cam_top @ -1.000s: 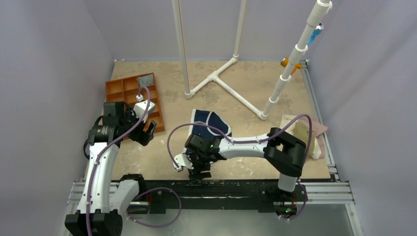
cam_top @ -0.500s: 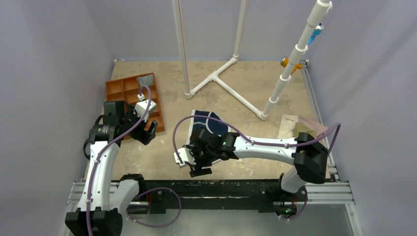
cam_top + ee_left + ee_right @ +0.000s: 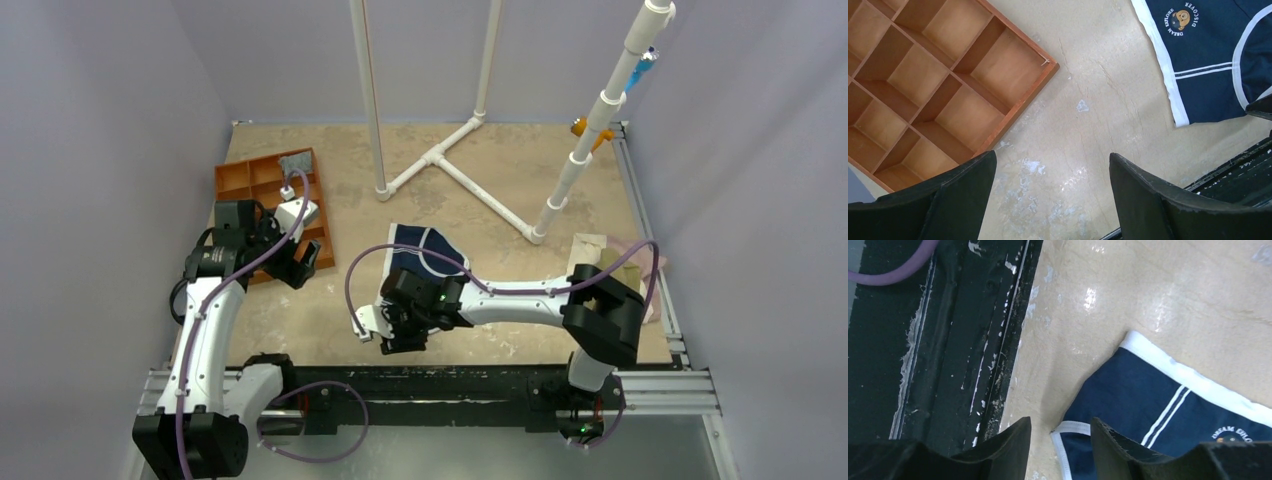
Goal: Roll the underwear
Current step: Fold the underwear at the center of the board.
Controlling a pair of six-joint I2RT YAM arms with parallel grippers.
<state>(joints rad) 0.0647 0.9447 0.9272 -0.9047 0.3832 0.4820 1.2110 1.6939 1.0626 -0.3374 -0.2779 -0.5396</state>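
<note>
Two grippers stand parted: the right gripper (image 3: 1060, 424) straddles the near corner of the flat navy-blue, white-trimmed cloth underwear (image 3: 425, 247), which lies mid-worktop toward the near edge, likely to start the roll. The left gripper (image 3: 1051, 156) hovers beside the orange wooden compartment tray (image 3: 1018, 107) at the left edge.

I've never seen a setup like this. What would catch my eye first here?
Probably the navy underwear lying mid-table, white-trimmed with a small cartoon badge, and the right gripper poised over its near corner, fingers apart. Next come the orange compartment tray on the left, with the open left gripper hovering beside it, and the white pipe frame standing at the back.
</note>
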